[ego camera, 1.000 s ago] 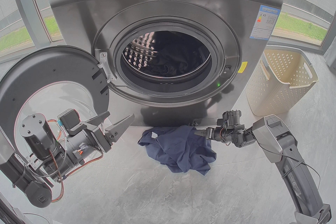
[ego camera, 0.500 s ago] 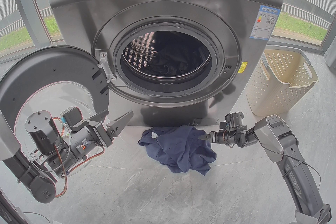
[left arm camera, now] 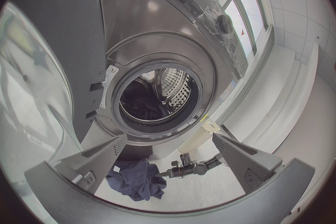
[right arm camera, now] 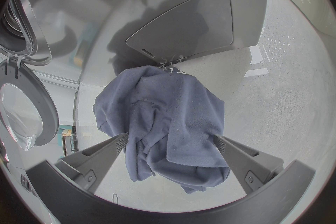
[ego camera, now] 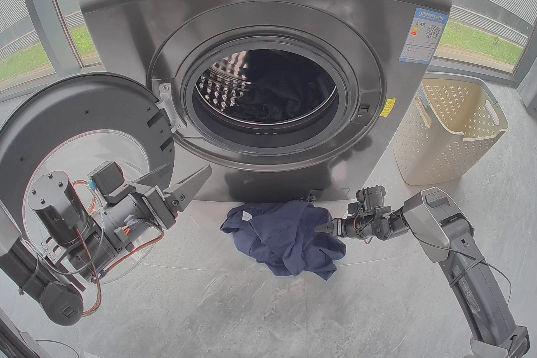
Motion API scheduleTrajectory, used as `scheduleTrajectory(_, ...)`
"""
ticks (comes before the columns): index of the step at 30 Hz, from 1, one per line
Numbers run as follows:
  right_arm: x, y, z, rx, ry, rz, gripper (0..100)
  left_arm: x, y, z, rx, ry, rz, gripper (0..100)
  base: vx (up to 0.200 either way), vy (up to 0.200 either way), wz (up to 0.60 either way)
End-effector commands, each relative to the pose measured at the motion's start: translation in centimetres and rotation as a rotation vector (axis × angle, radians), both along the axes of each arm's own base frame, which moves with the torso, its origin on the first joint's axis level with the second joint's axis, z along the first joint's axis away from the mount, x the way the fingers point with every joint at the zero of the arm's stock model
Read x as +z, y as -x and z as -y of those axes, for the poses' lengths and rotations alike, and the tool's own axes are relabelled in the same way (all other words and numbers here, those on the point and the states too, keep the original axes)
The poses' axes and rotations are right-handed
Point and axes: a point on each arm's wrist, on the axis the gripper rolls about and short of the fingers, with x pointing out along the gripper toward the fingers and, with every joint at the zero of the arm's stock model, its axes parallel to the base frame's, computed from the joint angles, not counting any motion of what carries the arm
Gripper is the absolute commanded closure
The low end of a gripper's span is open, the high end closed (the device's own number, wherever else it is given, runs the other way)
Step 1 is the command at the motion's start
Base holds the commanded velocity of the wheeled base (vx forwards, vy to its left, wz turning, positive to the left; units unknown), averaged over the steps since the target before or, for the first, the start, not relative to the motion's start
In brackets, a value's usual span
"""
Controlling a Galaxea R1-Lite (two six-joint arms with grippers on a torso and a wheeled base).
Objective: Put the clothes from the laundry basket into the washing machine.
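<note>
Nearest on the left, the left arm is held up in front of the open door [ego camera: 84, 107], wrist angled so that the left gripper [ego camera: 187, 175] points right and away toward the washing machine [ego camera: 268, 12]; its fingers are spread wide and it holds nothing. On the right, the right arm rises from the near right corner, bends at the elbow and runs low over the grey floor [ego camera: 251, 309] toward the left, wrist tilted steeply down. The right gripper [right arm camera: 170, 139] is released, fingers apart on either side of the near-right edge of the navy garment [ego camera: 279, 241], cloth lying between them; whether the pads touch the cloth cannot be told. The garment lies crumpled on the floor, just in front of the machine's base and below its opening, outside the drum. Farther off, the drum [ego camera: 224, 85] stands open to the front, with dark clothes [ego camera: 274, 90] inside. The cream laundry basket [ego camera: 447, 135] stands on the floor just right of the machine, well apart from the garment
</note>
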Motion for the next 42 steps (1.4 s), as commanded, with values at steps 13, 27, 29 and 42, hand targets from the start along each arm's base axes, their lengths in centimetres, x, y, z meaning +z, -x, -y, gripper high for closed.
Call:
scheduleTrajectory(13,-0.1,0.2,-0.1,0.010,0.001,-0.033,100,2.5,0.7,0.2,-0.024,0.054,0.091,0,0.000,0.000,0.00)
scheduleTrajectory(27,0.3,-0.2,-0.4,0.028,-0.074,0.021,100,2.2,0.4,0.4,-0.033,0.050,0.081,0,0.000,0.000,0.00)
scheduleTrajectory(29,0.7,-0.4,-0.6,0.000,-0.128,0.009,100,2.0,0.2,0.5,-0.036,0.046,0.073,0,0.000,0.000,0.00)
scheduleTrajectory(42,0.9,-0.5,-0.8,-0.058,-0.263,-0.059,100,1.4,-0.7,1.4,-0.052,0.040,0.058,0,0.000,0.000,0.00)
